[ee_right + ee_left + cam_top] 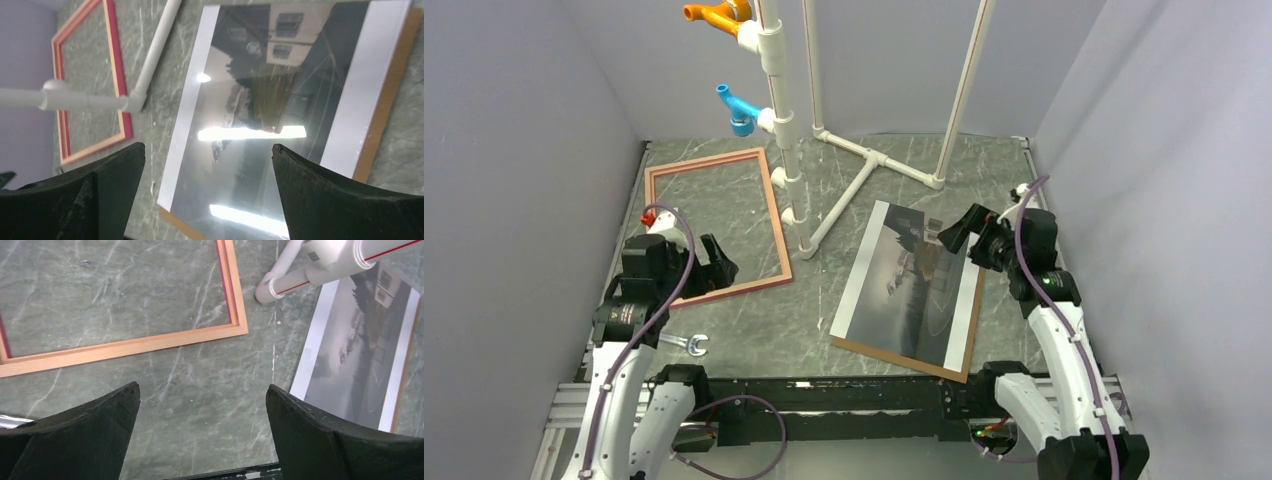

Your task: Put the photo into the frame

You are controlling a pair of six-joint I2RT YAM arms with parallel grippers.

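Across the green stone table, task not yet begun; frame and photo lie well apart.

White pipe stand: uprights at the far middle, one foot slanting toward the near side. It lies between frame and photo, right in the path of any straight slide.

Frame: flat on the far left, nothing inside it, long axis far-to-near. Its near right corner is just ahead of my left gripper, whose fingers are spread with nothing between them.

Photo: flat, picture side up, on the right half, long axis far-to-near and slanted slightly. It rests on a brown backing board, which shows along the right and near edges.

My right gripper hangs over the photo's far right part, fingers spread wide, holding nothing. I judge this the nearer arm by far, so the pick is mine on the right. The photo looks thin and flush to the board, likely awkward to pinch.

Small wrench: near left, beside my left arm, out of the way.
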